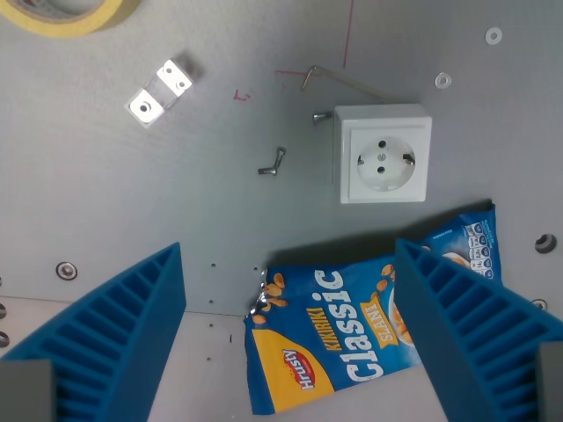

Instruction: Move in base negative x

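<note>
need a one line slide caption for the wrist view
Open blue gripper above a grey table, with a peanut bag, white socket, metal bracket and tape roll.

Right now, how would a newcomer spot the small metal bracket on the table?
Start at the white wall socket on the grey table. Look far toward the wrist view's left, below the yellow tape roll: the metal bracket lies there, tilted. It is shiny, with round holes.

Tape roll point(75, 16) cropped by the top edge; snack bag point(339, 338) partly behind a pincer finger point(479, 338).
</note>
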### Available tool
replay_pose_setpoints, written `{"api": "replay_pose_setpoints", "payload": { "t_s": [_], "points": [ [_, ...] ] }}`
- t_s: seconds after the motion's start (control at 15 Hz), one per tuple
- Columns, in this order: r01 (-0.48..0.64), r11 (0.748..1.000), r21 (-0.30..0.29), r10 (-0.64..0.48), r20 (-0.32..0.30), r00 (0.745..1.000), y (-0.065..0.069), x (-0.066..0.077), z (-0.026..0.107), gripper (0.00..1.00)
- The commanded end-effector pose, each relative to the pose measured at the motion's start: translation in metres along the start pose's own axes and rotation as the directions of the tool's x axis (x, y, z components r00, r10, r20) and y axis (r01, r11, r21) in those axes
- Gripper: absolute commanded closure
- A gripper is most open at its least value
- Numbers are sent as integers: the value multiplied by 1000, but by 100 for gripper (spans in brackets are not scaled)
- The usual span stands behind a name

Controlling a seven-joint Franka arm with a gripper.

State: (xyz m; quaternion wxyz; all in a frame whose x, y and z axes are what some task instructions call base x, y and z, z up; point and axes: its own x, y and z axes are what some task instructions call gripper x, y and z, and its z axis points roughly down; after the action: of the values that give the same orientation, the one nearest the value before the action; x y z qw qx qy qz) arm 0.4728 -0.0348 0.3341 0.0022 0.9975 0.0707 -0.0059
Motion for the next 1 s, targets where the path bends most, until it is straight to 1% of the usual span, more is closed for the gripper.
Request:
{"api": "replay_pose_setpoints", "payload": {
  "t_s": [0.07,0.53,1.0],
  "points": [
    [0,1000,-1,0,-5,1000,-1,-5,-2,0],
    [0,1000,-1,0,-5,1000,-11,-40,0,0],
    [0,1000,-1,0,-5,1000,-21,-75,5,0]
  ]
}}
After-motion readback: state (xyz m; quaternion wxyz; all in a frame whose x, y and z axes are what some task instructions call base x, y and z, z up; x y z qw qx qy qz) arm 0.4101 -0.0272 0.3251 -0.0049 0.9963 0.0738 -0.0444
